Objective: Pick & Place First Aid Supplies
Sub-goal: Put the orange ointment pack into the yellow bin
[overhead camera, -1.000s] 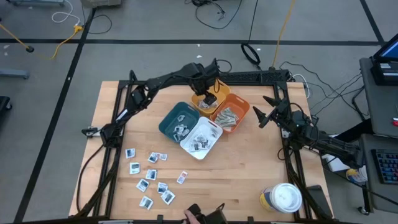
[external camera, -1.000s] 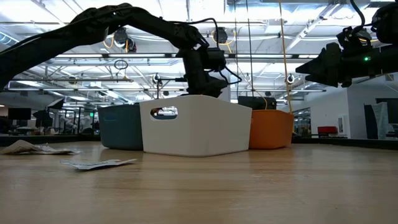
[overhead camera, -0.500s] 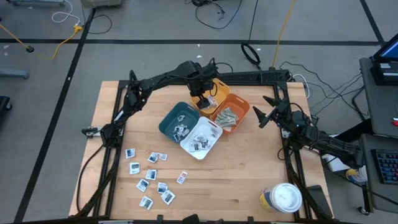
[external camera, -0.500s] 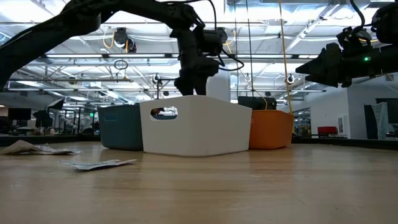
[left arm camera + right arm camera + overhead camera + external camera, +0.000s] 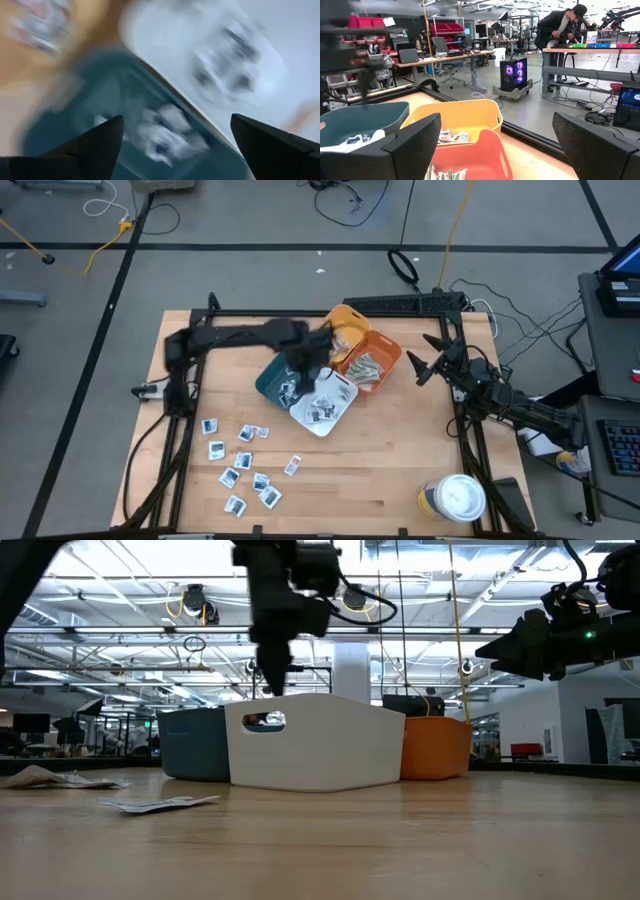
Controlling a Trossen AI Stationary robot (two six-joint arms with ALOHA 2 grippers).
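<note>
Several small white packets (image 5: pixel 243 468) lie flat on the wood at the table's near left. More fill the teal bin (image 5: pixel 272 380), the white bin (image 5: pixel 335 408), the orange bin (image 5: pixel 385 360) and the yellow bin (image 5: pixel 350 320), clustered at mid-table. My left gripper (image 5: pixel 305 368) hangs open above the teal bin, pointing down, with nothing between its fingers (image 5: pixel 95 145); the blurred left wrist view shows packets (image 5: pixel 167 132) in the teal bin below. My right gripper (image 5: pixel 422 367) waits open at the right, level, facing the bins.
A round white-lidded tub (image 5: pixel 460 498) stands at the near right corner. Black frame rails (image 5: pixel 190 450) run along the table's left, right and far sides. In the low view two packets (image 5: pixel 155 803) lie left of the white bin (image 5: pixel 320 745). A person (image 5: pixel 562 25) stands in the room beyond.
My left gripper has come away from above the yellow bin, rising a little, and swung toward the table's near left until it hangs over the teal bin. The bins and packets have stayed in place.
</note>
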